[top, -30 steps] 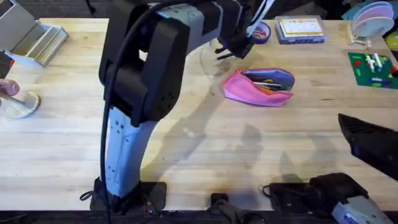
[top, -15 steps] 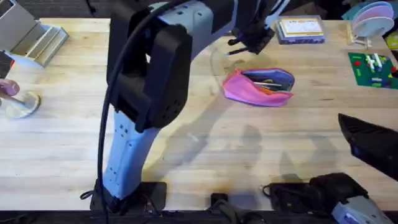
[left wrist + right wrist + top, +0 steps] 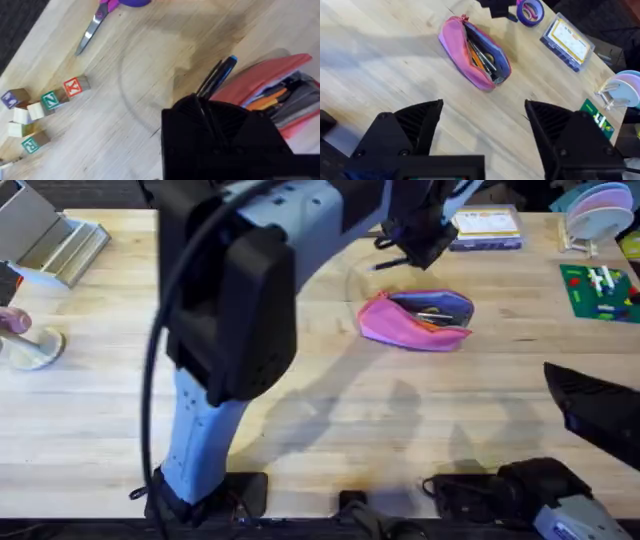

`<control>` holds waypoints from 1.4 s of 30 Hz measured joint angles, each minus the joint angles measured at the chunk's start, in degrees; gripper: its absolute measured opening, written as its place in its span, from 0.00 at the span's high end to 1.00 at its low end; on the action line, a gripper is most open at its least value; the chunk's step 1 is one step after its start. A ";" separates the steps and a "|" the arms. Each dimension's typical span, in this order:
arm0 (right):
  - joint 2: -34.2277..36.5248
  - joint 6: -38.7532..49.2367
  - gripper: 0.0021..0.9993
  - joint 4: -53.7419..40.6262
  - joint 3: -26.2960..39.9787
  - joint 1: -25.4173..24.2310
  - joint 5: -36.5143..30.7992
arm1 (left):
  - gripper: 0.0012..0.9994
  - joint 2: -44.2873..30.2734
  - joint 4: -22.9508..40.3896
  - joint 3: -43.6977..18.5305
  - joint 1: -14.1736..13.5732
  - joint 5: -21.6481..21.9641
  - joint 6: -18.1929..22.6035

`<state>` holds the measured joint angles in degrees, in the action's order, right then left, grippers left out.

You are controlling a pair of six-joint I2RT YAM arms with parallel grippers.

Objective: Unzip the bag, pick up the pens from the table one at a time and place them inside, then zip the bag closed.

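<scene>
Light plank-grained wood forms the table [image 3: 330, 410] on which everything is laid out. Above its far middle the left gripper [image 3: 415, 240] is seen, closed on a thin black pen with a blue cap [image 3: 216, 76], which projects from between the fingers toward the pouch. Just beside and below that gripper lies the pink bag [image 3: 415, 320], its zipper open so that the blue-grey lining and several pens and orange items inside are exposed [image 3: 482, 56]. The right gripper [image 3: 482, 120] is held wide open over the near right part of the table, nothing between its fingers, well apart from the bag. Beyond the bag, purple-handled scissors [image 3: 100, 15] and a clear plastic box with a yellow label [image 3: 484, 227] are placed near the far edge. Lettered wooden blocks [image 3: 37, 107] are scattered on the wood.
</scene>
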<state>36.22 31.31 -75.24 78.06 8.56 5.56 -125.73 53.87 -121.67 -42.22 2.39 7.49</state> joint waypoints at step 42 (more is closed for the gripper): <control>0.00 0.00 0.00 0.00 0.00 0.00 0.00 | 0.96 27.11 -9.70 27.60 -2.46 -4.59 1.55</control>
<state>36.22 31.31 -75.24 78.06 8.56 5.56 -98.62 44.17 -94.07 -44.69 -2.20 9.04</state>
